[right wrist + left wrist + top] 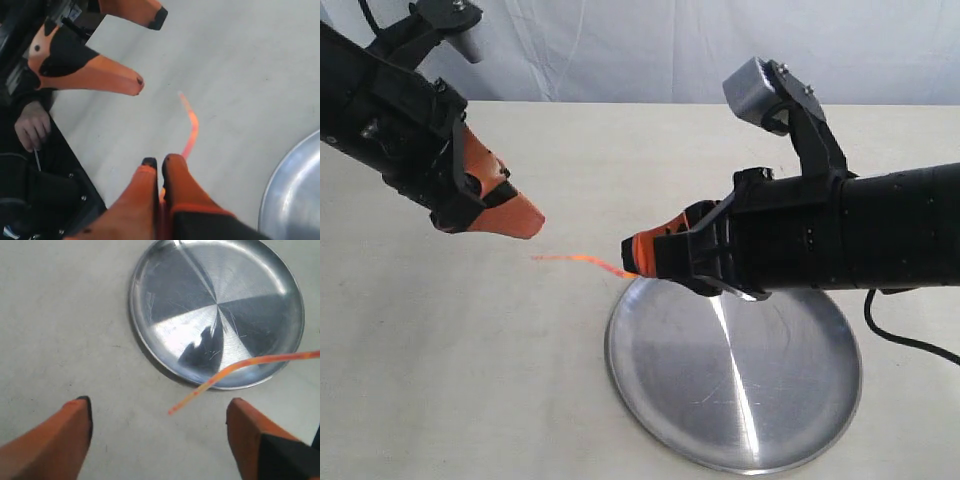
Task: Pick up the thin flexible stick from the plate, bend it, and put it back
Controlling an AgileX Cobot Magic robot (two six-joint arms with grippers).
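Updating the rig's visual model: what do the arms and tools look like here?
The left arm and right arm are matte black, roughly cylindrical. Left tool and right tool have chunky orange wedge fingers with small black tips. A grey boxy housing sits on a black bracket on the right wrist; a black cable trails from that arm.

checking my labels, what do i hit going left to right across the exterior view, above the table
left gripper, jaws open → stick → right gripper, jaws shut on the stick
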